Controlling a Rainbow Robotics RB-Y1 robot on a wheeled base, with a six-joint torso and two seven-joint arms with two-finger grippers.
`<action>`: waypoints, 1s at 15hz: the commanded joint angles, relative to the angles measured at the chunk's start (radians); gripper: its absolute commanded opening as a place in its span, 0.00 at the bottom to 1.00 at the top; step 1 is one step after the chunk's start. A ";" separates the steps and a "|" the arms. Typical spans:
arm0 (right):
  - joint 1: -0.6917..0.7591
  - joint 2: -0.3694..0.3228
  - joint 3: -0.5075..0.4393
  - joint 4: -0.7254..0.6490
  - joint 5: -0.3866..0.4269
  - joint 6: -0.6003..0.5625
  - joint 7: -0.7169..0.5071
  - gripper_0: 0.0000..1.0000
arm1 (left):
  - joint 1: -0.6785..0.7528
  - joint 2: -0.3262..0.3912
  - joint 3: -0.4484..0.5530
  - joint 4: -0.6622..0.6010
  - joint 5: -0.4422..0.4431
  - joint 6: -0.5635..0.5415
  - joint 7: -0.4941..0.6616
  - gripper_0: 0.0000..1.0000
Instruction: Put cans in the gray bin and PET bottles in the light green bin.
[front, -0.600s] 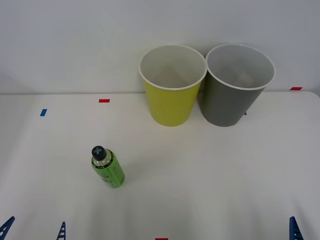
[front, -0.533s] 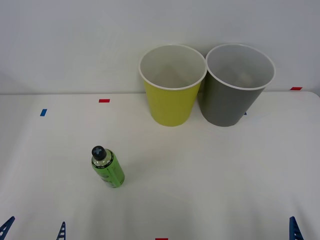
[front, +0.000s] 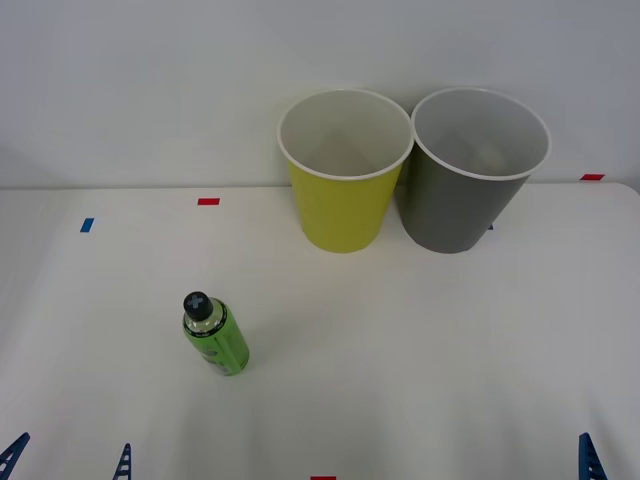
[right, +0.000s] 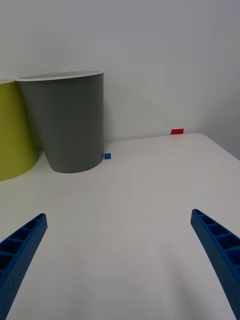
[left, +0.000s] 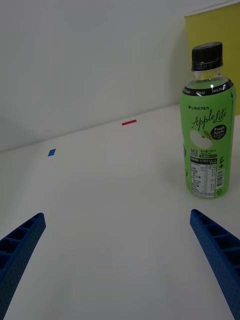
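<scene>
A small PET bottle (front: 215, 338) with a bright green label and a black cap stands upright on the white table, front left. In the left wrist view the bottle (left: 208, 135) stands just beyond one finger of my open left gripper (left: 117, 215), not between the fingers. The light green bin (front: 340, 215) and the gray bin (front: 455, 212) stand side by side at the back, against the wall. My right gripper (right: 119, 215) is open and holds nothing, low at the front right, well short of the gray bin (right: 70, 125). Cans are out of view.
Small red tape marks (front: 208, 201) and blue tape marks (front: 87, 225) lie on the table (front: 420, 340). A pale wall rises right behind the bins. The table's right corner shows near a red mark (front: 592, 177).
</scene>
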 joint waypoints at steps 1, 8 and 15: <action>0.000 0.000 0.000 0.000 0.000 0.000 0.000 1.00 | 0.000 0.000 0.000 0.000 0.000 0.000 0.000 1.00; 0.000 0.000 0.000 0.000 0.000 0.000 0.000 1.00 | 0.000 0.000 0.000 0.000 0.000 0.000 0.000 1.00; 0.000 0.000 0.000 0.000 0.000 0.000 0.000 1.00 | 0.000 0.000 0.000 0.000 0.000 0.000 0.000 1.00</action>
